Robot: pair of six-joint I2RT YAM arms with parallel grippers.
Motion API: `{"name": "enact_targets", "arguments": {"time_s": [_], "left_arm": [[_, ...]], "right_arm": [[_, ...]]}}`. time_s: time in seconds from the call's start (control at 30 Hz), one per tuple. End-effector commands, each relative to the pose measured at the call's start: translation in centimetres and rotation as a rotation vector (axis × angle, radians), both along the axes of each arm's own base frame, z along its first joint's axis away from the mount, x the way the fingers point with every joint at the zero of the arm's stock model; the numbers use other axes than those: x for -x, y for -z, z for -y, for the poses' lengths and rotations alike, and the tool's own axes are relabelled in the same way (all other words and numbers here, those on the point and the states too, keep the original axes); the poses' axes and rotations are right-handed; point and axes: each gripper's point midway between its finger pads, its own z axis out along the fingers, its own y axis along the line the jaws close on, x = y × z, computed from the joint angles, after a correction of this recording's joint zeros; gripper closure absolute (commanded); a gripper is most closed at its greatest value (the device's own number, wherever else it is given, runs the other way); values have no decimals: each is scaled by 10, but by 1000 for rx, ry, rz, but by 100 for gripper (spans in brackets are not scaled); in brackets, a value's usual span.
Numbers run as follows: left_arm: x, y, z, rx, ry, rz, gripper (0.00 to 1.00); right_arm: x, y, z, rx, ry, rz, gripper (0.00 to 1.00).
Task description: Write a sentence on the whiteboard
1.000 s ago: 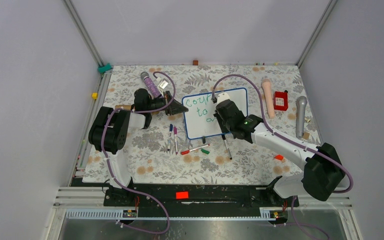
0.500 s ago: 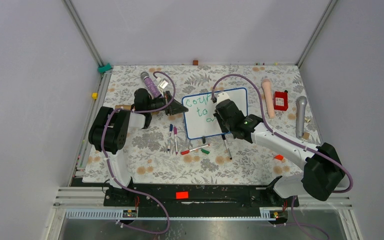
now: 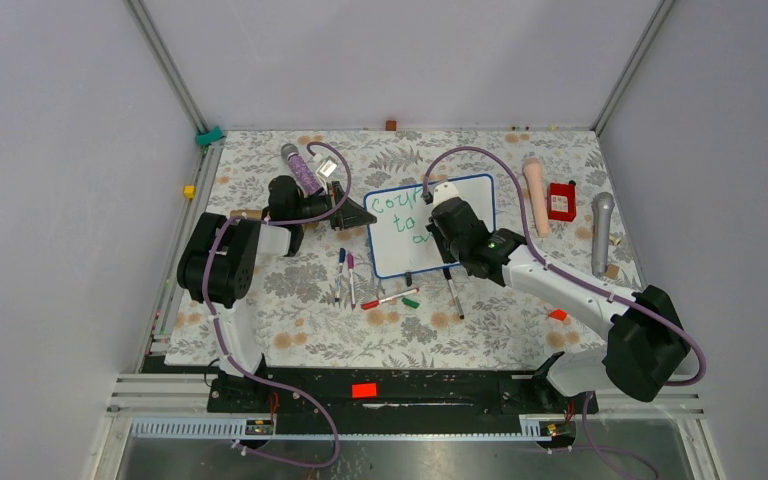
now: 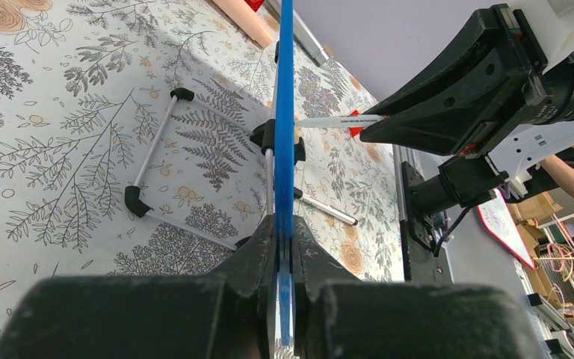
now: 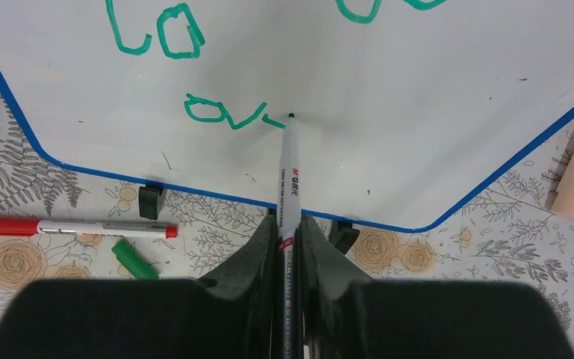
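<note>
right claw, clamped on the marker, needs light, even pressure to extend the sentence past "ov"; left claw, pinching the board edge, must brace it.

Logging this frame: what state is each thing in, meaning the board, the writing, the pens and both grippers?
left gripper: shut on the whiteboard's blue edge.
right gripper: shut on the white marker.
whiteboard: propped up, writing face towards the right arm.
sentence: unfinished; the lowest line reads "ov" plus a started stroke.
white marker: uncapped, tip touching the board.
red marker: lying on the table, apparently capped.
green cap: loose on the table.
</note>
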Motion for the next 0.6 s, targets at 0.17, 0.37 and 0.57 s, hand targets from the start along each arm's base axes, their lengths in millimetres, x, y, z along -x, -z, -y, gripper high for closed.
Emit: {"name": "enact_targets", "arguments": {"time_s": [0.17, 0.37, 0.57], "left_arm": [[15, -5, 6, 5, 103, 59, 100], [15, -6, 6, 4, 101, 61, 100], [16, -5, 6, 4, 102, 60, 100]], "right_arm": [[-11, -11, -23, -82, -57, 25, 100], [-7, -1, -16, -38, -41, -19, 100], [-2, 8, -6, -1, -13, -47, 100]]}}
